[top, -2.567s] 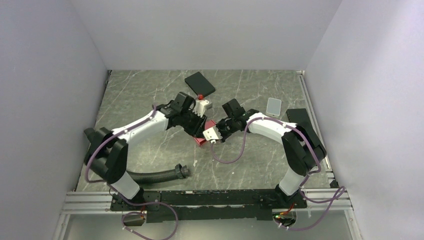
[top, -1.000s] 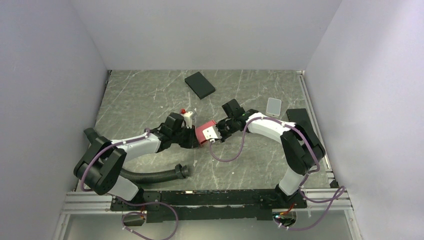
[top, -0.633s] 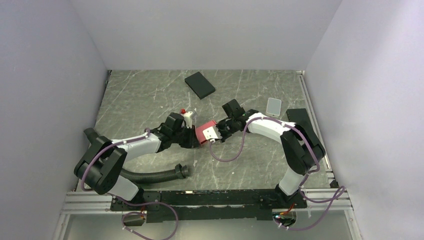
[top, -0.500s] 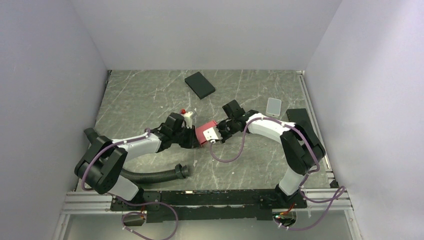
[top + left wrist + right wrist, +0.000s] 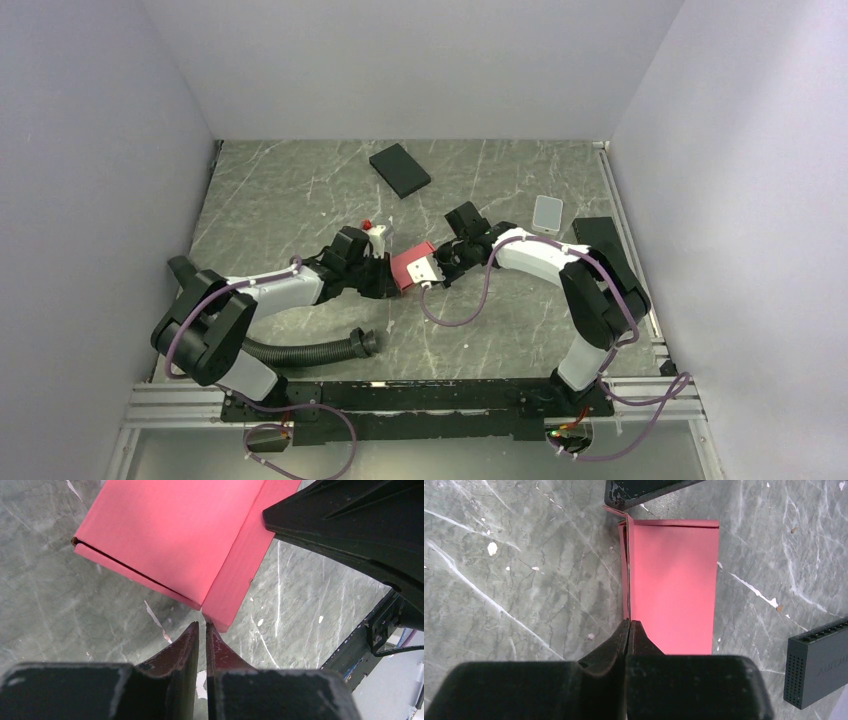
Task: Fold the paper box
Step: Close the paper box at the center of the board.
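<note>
Right gripper (image 5: 628,622) clenched on a thin side flap of the paper box (image 5: 674,590). Left gripper (image 5: 201,626) nearly closed, tips nipping the opposite corner. Box sits mid-table (image 5: 300,200), between both grippers. Left wrist view shows a dark slit along the box's folded edge, which the top view doesn't show. Right wrist view shows a black vented unit (image 5: 819,660) near the box. Box looks flat, inside not visible. Top view: both arms low, reaching inward, black flat box (image 5: 400,170) well apart at back.
</note>
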Tool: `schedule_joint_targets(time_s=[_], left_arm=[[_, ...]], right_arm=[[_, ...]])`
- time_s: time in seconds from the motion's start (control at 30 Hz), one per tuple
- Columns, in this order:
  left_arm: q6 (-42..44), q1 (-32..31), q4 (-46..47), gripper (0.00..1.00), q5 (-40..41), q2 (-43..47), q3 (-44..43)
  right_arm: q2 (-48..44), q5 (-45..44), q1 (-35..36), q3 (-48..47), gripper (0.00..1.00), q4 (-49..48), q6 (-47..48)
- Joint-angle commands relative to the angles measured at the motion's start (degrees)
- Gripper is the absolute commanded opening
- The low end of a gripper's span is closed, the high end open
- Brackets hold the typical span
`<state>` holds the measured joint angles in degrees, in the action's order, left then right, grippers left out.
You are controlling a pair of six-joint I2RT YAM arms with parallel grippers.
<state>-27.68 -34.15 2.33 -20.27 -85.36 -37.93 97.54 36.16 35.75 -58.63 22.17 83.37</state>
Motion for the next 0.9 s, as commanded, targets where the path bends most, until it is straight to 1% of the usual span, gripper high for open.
schedule_joint_targets(time_s=[0.0,0.33,0.87], left_arm=[[0.42,0.14,0.99,0.15,-0.91,-0.50,-1.56],[0.26,0.14,1.34,0.15,-1.34,-1.12,-1.69],[0.17,0.22,1.44,0.16,-2.40,-0.03,-2.28]], right_arm=[[0.76,0.41,0.46,0.89,0.00,0.33,0.30],[1.07,0.48,0.90,0.73,0.00,0.44,0.15],[-0.10,2.18,0.83,-1.84,0.00,3.56,-0.31]])
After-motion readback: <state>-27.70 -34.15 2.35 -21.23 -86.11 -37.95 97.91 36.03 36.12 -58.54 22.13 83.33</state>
